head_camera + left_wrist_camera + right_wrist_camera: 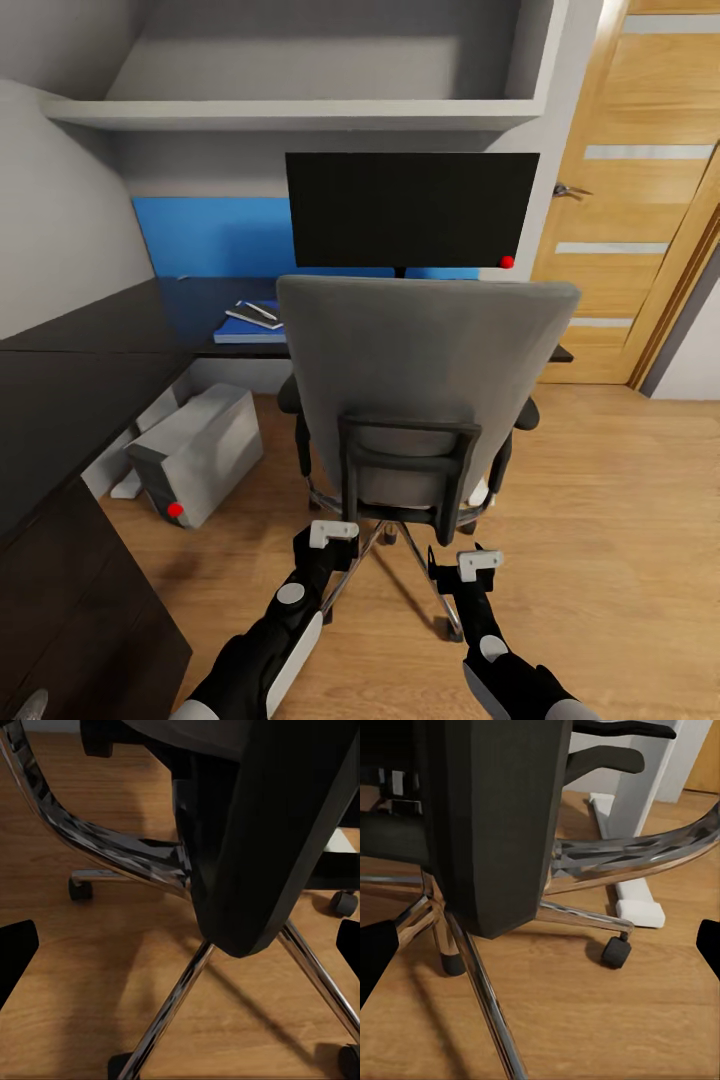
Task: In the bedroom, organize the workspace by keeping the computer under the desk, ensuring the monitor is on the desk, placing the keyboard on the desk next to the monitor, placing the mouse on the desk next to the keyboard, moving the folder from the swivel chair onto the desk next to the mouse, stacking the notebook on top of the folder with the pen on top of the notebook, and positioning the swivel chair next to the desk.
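The swivel chair (425, 385) stands directly ahead, its back facing the robot, between it and the desk surface (200, 310). The left gripper (330, 540) and right gripper (470, 568) flank its black back bracket (405, 470), both open and empty, equally near.

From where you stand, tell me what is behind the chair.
Behind the chair stands the monitor on the desk. The chair's back hides the desk's middle, so keyboard and mouse cannot be confirmed.
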### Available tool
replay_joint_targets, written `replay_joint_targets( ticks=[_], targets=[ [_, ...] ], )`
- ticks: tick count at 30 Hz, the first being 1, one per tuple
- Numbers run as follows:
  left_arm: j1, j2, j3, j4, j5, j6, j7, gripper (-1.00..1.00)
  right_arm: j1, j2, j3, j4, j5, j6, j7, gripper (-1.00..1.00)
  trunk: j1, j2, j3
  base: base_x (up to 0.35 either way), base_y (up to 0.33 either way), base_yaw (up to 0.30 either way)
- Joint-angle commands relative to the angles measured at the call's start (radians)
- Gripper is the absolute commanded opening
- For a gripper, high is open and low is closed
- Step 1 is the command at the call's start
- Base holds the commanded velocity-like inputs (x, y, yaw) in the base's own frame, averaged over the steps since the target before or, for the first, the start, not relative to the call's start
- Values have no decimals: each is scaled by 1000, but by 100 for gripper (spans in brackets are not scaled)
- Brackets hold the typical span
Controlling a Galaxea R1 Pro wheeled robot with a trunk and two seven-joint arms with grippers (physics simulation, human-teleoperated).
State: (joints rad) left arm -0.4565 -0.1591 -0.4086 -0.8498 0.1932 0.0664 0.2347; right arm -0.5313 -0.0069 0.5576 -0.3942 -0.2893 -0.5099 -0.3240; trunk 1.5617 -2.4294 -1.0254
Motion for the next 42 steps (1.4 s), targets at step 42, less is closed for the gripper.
replay_joint_targets(
  ticks=[42],
  targets=[
    [-1, 4, 4, 136, 16, 7, 19, 100, 1, -2, 7, 149, -13, -43, -14, 100, -65, 119, 52, -167, -10, 0]
  ],
)
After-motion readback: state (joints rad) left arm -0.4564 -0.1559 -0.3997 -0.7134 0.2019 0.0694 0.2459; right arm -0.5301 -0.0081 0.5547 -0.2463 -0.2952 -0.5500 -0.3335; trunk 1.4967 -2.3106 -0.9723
